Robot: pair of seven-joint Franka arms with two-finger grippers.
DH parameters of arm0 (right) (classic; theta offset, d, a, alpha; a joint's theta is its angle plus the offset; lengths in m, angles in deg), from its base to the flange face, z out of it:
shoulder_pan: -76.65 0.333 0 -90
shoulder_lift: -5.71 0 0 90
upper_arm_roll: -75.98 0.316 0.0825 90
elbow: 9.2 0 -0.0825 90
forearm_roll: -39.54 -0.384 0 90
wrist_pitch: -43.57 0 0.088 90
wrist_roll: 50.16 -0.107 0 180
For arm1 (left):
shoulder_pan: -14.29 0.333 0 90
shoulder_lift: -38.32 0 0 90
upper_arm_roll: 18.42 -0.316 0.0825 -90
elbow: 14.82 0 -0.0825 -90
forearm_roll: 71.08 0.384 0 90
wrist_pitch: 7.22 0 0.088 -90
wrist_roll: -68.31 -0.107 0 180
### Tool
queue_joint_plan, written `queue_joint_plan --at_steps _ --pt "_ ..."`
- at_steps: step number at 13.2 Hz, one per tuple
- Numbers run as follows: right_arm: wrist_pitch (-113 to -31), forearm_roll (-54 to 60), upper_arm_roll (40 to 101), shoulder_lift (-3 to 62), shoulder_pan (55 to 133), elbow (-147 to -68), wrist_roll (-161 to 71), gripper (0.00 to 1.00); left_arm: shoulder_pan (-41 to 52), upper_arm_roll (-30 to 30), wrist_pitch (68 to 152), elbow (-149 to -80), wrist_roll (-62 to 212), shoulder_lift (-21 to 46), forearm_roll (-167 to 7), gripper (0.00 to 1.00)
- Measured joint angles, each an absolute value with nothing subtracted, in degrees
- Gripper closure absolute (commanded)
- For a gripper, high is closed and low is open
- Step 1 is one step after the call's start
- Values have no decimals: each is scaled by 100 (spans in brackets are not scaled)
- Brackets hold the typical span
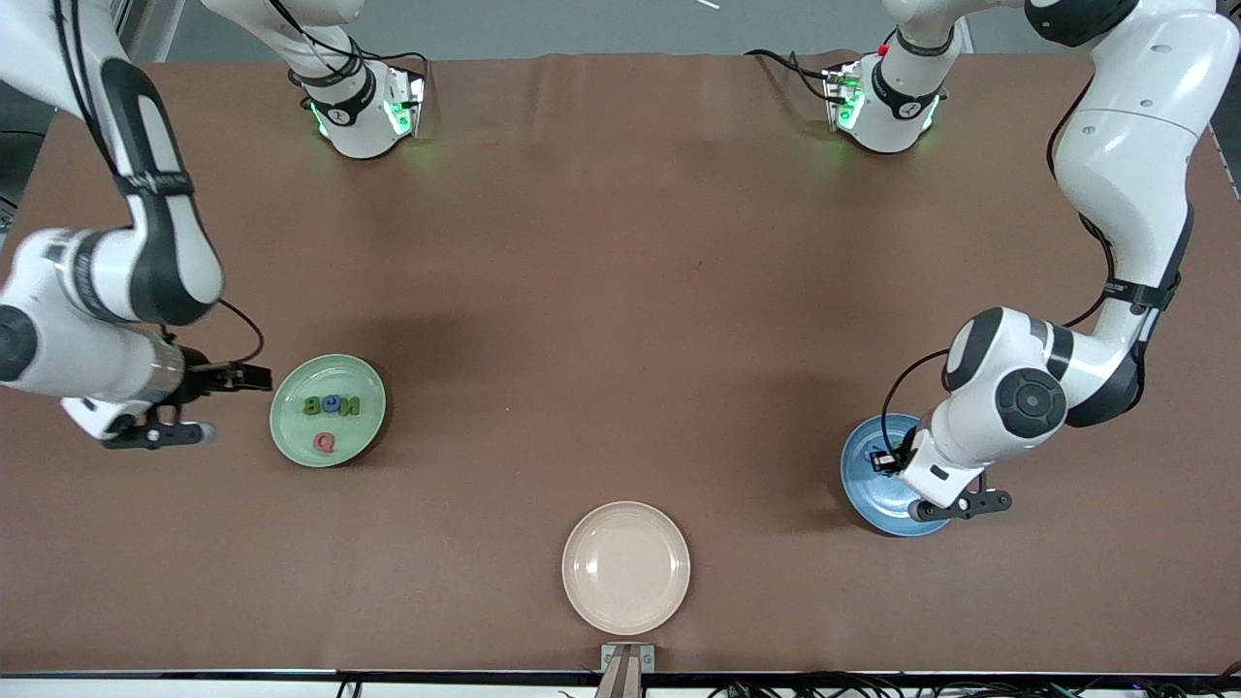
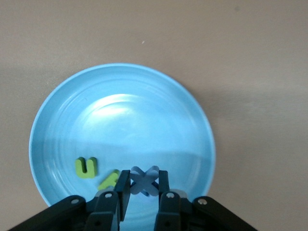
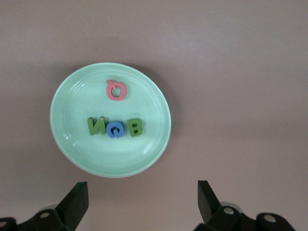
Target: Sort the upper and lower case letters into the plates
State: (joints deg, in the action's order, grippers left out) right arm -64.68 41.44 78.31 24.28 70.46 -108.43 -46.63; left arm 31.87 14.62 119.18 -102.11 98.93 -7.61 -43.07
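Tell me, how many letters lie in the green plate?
4, all in the green plate: the red Q alone, nearer the front camera, and a row of green N, blue G, green B. None seems hidden.

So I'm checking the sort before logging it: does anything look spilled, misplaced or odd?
Nothing stands out. Four capitals lie in the green plate, none on the table. The left end effector is shut on a blue x over the blue plate. The beige plate holds nothing.
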Motion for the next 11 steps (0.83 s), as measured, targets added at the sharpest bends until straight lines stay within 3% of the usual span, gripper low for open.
queue_joint_plan --at_steps 2,3,5,6,11 --pt "-5846 4143 7831 2088 7023 -10570 -4788 0 3170 1312 12052 -10213 9828 -865 -4307 67" --pt "-5570 4143 7829 1984 7018 -10354 -4788 0 3164 1265 12120 -10213 9745 -891 -4307 53" --pt "-4958 4145 7824 1949 7012 -9699 -4789 0 3160 1252 12173 -10198 9662 -899 -4307 12" --pt "-4741 4145 7821 1963 7009 -9424 -4789 0 3155 1253 12190 -10170 9654 -894 -4307 1" --pt "-4346 4139 7827 2068 7001 -8957 -4800 0 3159 1294 12050 -10038 9589 -481 -4306 0"
